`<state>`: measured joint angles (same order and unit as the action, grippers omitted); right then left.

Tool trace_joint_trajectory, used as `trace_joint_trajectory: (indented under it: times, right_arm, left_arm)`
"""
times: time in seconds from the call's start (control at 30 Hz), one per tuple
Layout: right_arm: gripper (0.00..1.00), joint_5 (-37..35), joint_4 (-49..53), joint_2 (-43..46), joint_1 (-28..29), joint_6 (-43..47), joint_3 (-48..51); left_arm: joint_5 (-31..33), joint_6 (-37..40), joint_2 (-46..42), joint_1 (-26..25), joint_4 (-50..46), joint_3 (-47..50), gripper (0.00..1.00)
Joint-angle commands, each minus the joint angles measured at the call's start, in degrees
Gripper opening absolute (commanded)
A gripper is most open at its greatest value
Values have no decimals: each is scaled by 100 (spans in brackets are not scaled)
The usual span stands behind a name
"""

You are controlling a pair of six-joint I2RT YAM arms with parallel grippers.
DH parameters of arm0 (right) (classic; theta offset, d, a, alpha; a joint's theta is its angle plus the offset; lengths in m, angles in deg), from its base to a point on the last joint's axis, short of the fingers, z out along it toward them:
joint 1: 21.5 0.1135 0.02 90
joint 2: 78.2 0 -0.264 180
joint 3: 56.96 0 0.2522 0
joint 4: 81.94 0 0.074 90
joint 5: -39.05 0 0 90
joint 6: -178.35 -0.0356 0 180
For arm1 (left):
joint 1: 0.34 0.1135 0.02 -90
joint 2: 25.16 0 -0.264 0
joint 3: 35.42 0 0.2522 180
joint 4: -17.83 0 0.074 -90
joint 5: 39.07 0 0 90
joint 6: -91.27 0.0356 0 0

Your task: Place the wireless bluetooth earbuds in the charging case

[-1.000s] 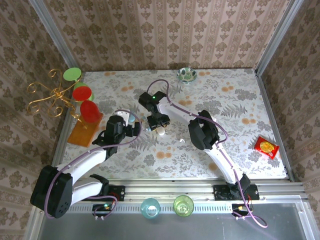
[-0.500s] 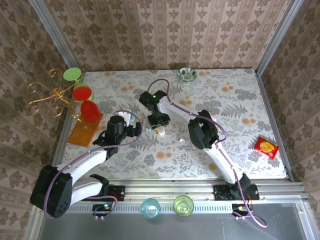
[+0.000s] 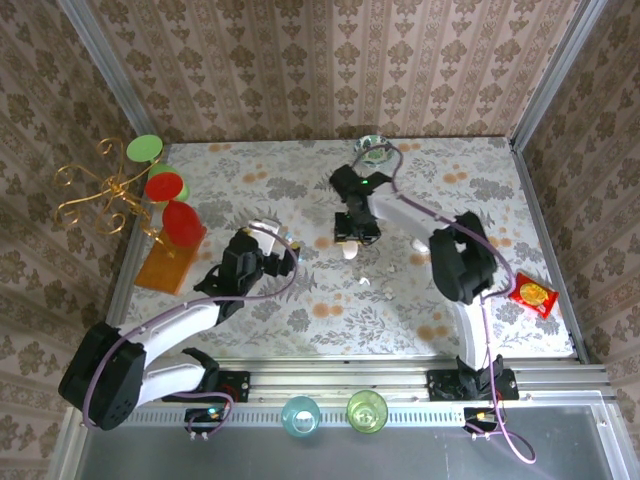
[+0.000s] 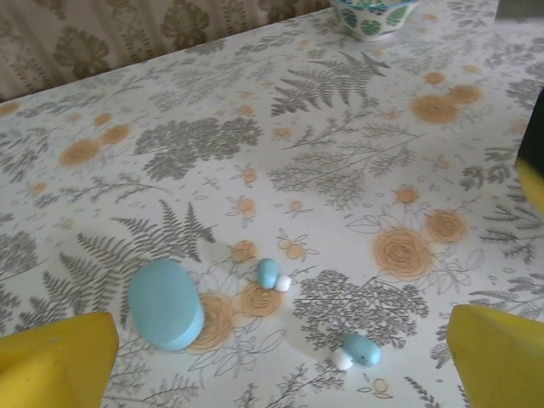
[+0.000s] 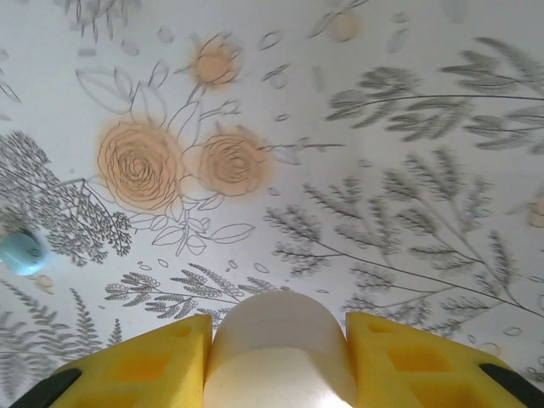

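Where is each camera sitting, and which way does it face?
Top external: above and behind, looking down on the table; left arm, right arm, bases up.
Left wrist: low, facing the bowl; open left end effector flanks pale-blue case, two blue earbuds.
Right wrist: close above the table; right end effector clamps a white case.
Shared: top and right wrist show that white case.

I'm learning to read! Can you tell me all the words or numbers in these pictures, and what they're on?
No text here can be read.
On the red packet: a yellow mark, too small to read.
On the blue case: no lettering on the side that shows.
On the white case: no lettering on the side that shows.
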<state>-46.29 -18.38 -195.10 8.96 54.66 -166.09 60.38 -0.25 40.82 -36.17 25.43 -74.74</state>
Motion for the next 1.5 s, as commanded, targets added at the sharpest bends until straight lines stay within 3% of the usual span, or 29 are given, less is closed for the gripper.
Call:
trace_joint_trajectory:
  times: [0.0, 0.2, 0.4, 0.57, 0.73, 1.47]
  right_arm:
    - [41, 569, -1011, 564, -323, -742, 667]
    - [41, 776, -1264, 1038, -664, -1034, 1202]
    - [40, 1462, -1869, 1529, -957, -1581, 1738]
    - [40, 1866, -2191, 1871, -1111, -1862, 1989]
    - [39, 2201, -2344, 2081, -1218, -2116, 2196]
    - [38, 2802, -2668, 2376, -1367, -2414, 2479]
  left_arm:
    - [-115, 539, 200, -273, 387, -83, 100]
    - [-268, 1528, 723, -949, 818, -333, 100]
    - [-5, 2616, 1552, -1648, 2309, -353, 100]
    - [-163, 3051, 2468, -1832, 4044, -404, 98]
    - [-441, 3381, 3272, -1822, 5176, -680, 94]
    - [-772, 3492, 3993, -1580, 5242, -1408, 65]
